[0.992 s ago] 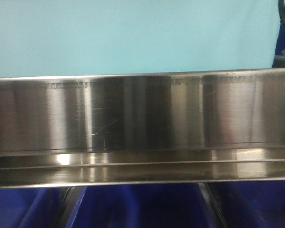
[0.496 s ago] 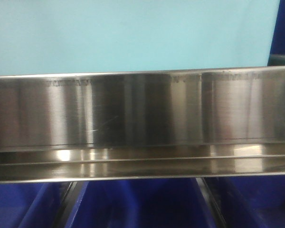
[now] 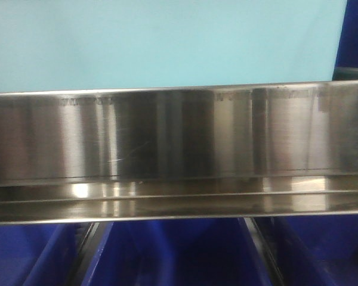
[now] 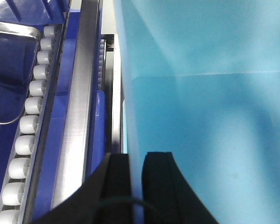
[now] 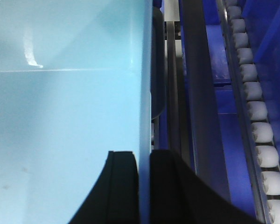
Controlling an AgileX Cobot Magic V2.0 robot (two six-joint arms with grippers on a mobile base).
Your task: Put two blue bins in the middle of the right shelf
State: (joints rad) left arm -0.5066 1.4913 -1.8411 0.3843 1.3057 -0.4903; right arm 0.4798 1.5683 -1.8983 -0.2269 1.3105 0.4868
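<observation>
- Rollers: in the left wrist view a roller row (image 4: 30,105) runs down the left edge of the frame. Just right of it is the brushed steel rail (image 4: 77,116) of the shelf tier.
- The left end effector (image 4: 136,161), at bottom centre of that view, is narrowed onto the side wall of the light-blue bin (image 4: 200,116), one finger inside and one outside. Pinching the thin wall is probably what lets the arm carry it.
- In the front view the bin fills the upper frame above the rail, and dark-blue bins (image 3: 179,250) sit below it. I cannot tell whether the bin's base rests on the tier.
- The right end effector (image 5: 143,161) clamps the opposite wall the same way. A grip on both sides likely keeps the load level for sliding it in.
- A second roller row (image 5: 259,112) lines the right edge of the right wrist view.
</observation>
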